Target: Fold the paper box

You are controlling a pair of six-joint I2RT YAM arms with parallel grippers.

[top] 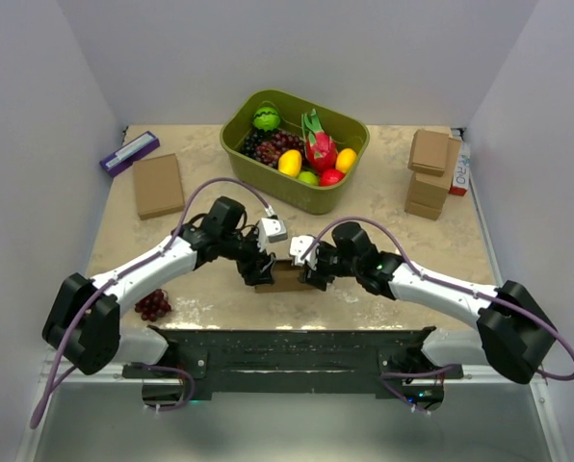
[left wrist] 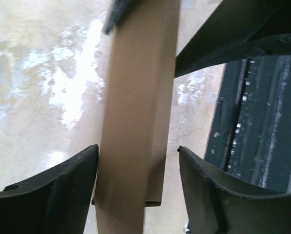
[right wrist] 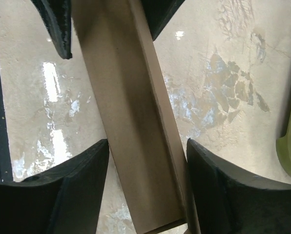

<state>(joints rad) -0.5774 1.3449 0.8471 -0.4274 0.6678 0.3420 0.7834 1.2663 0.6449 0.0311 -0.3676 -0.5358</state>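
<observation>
The paper box point(top: 285, 279) is a narrow brown cardboard piece held up above the table near its front edge, between my two grippers. My left gripper point(top: 259, 271) straddles its left end. In the left wrist view the paper box point(left wrist: 135, 107) runs up between the fingers of the left gripper point(left wrist: 137, 147). The left finger rests against the box, and bare table shows between it and the right finger. My right gripper point(top: 313, 275) is at the other end. In the right wrist view the paper box point(right wrist: 131, 122) lies slantwise through the right gripper point(right wrist: 148, 142), with both fingers close to its sides.
A green bin point(top: 306, 200) of toy fruit stands at the back centre. A flat brown box point(top: 158, 185) and a purple box point(top: 129, 152) lie back left, stacked small brown boxes point(top: 428, 173) back right. Grapes point(top: 153, 305) lie by the left arm. A black base plate point(top: 287, 348) runs along the near edge.
</observation>
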